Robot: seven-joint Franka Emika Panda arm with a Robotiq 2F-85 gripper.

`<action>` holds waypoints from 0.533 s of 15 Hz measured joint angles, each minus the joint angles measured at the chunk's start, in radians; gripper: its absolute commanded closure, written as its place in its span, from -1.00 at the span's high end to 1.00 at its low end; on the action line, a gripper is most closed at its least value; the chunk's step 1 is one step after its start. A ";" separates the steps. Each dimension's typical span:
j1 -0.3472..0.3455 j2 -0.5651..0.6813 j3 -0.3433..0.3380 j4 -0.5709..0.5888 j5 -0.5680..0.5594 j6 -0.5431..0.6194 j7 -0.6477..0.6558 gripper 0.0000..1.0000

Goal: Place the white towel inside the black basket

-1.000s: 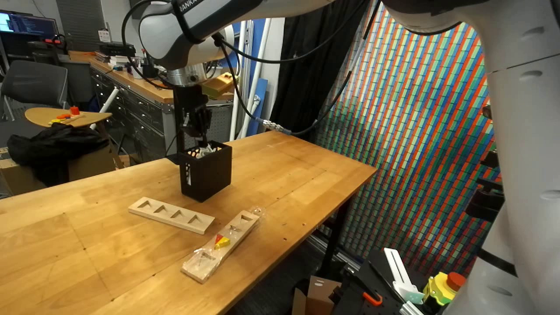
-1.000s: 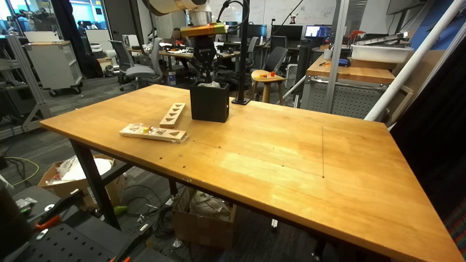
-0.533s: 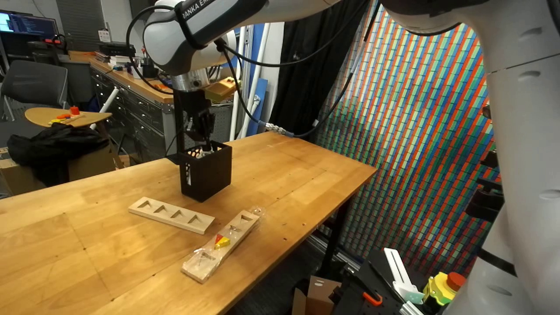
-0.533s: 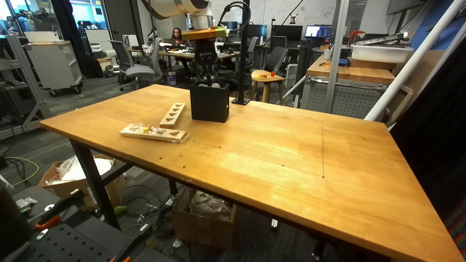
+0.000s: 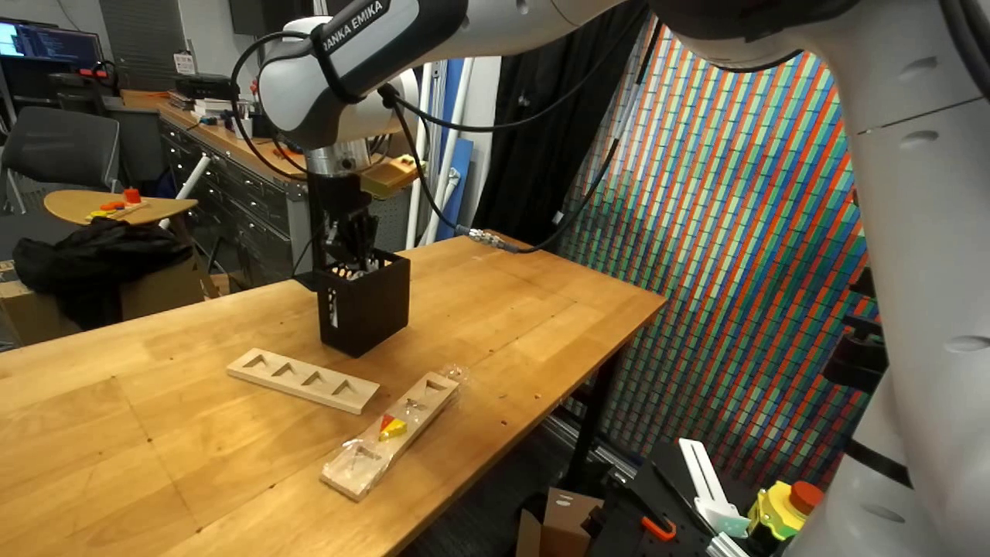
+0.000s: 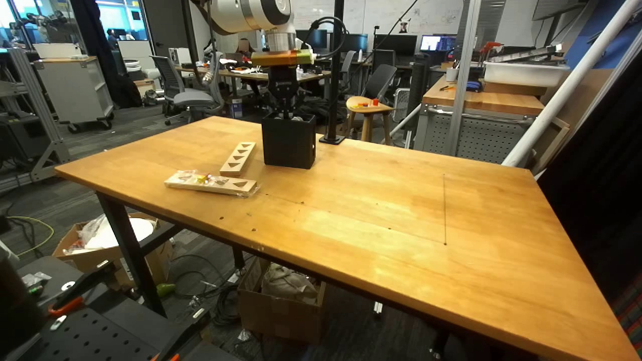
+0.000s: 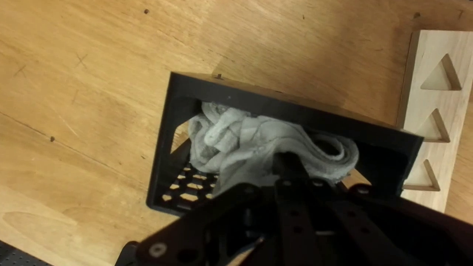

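Towel (white, crumpled) inside black basket, mid-frame in wrist view. Pincer at lower centre, jaws together among folds, hold on towel undetermined. Notched wooden board on table, right edge.

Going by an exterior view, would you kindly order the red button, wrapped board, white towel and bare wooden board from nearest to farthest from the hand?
1. White towel: inside the black basket, at the hand.
2. Bare wooden board: lower left of the basket.
3. Wrapped board: in front of the bare one.
4. Red button: far off, lower right.
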 measured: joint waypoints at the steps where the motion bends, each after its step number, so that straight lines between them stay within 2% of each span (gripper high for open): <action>1: 0.000 0.001 0.000 -0.007 0.006 0.010 0.006 -1.00; 8: 0.001 -0.001 0.000 -0.054 0.007 0.069 0.030 -1.00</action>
